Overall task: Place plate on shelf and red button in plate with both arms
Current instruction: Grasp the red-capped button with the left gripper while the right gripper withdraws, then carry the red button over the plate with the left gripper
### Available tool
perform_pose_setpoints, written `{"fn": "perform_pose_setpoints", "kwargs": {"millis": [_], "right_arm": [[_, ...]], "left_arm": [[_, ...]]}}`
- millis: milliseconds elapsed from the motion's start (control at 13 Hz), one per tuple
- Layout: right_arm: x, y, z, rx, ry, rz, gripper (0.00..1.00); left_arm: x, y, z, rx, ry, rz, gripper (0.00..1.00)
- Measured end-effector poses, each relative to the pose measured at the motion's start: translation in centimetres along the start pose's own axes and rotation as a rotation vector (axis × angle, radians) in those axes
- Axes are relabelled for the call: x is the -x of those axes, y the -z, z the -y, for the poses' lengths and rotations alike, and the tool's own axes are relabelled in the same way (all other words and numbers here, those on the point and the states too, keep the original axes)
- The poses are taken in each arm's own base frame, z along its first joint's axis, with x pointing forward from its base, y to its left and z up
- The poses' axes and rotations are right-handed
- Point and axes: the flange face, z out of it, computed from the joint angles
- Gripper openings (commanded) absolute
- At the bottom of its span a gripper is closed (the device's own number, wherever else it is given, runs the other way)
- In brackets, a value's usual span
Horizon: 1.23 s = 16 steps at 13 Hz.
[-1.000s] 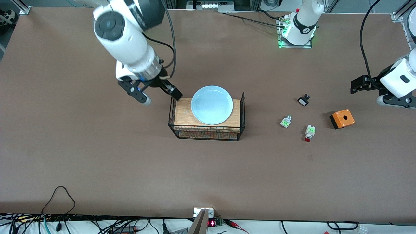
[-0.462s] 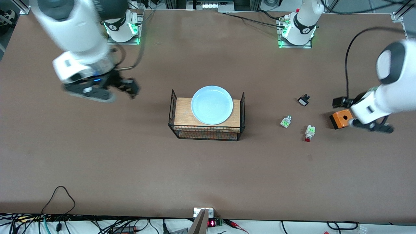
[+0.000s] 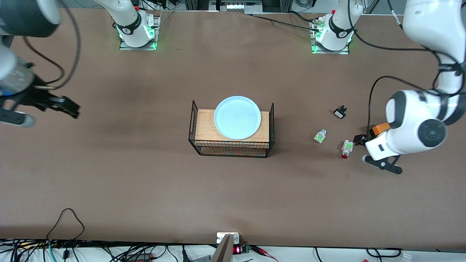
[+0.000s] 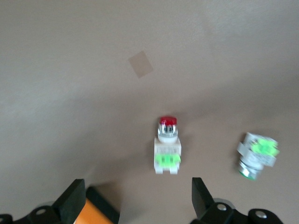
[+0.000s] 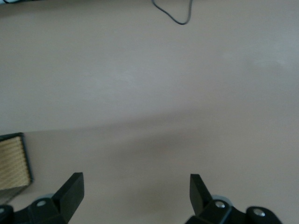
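The pale blue plate lies on a wooden board in a black wire basket at mid-table. The red button, white with a green patch and a red tip, lies on the table toward the left arm's end. In the left wrist view the red button sits just ahead of the gap between the fingers. My left gripper hovers open beside it, holding nothing. My right gripper hangs open and empty over bare table at the right arm's end.
A white-green part and a black-and-white part lie near the red button. An orange box sits partly hidden under the left arm. The right wrist view catches the basket's corner. Cables run along the near table edge.
The right arm swung away from the basket to its own end of the table. The left arm came in from the table's edge, past the orange box, to beside the red button. Both grippers stayed open.
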Motion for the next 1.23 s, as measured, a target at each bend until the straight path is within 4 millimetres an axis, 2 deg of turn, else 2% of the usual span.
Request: {"fn": "perform_pose_setpoints", "kwargs": {"millis": [154,308,385,538,769,846,923,1000,1231], "right_arm": [[-0.5,-0.3,-3.4,-0.001,0.044,0.013,1.0],[-0.5,-0.9,-5.2,-0.002,0.078,0.03,1.0],[-0.3,-1.2,-5.5,-0.002,0.089,0.039,1.0],[0.5,-1.7,-5.4,-0.006,0.098,0.056,1.0],[2.6,-1.0,-5.4,-0.05,0.127,0.084,1.0],[3.2,-0.5,-5.6,-0.059,0.155,0.09,1.0],[3.7,-0.1,-5.8,-0.064,0.175,0.09,1.0],[4.0,0.2,-5.9,-0.066,0.182,0.09,1.0],[4.2,0.1,-5.7,-0.069,0.188,0.095,1.0]], "left_arm": [[0.3,-3.8,-0.6,-0.011,-0.01,-0.032,1.0],[0.3,-6.3,-1.1,-0.013,-0.016,-0.042,1.0],[0.1,-6.8,-1.5,-0.009,-0.023,-0.042,0.99],[-0.4,-7.1,-2.9,0.0,-0.042,-0.046,0.82],[-0.7,-8.1,-2.9,-0.004,-0.044,-0.067,0.81],[-0.6,-8.8,-2.7,-0.005,-0.041,-0.069,0.76],[-0.6,-9.4,-2.5,-0.004,-0.038,-0.067,0.57],[-0.4,-9.9,-2.5,-0.002,-0.037,-0.061,0.43],[0.1,-10.2,-2.3,0.005,-0.031,-0.046,0.18]]}}
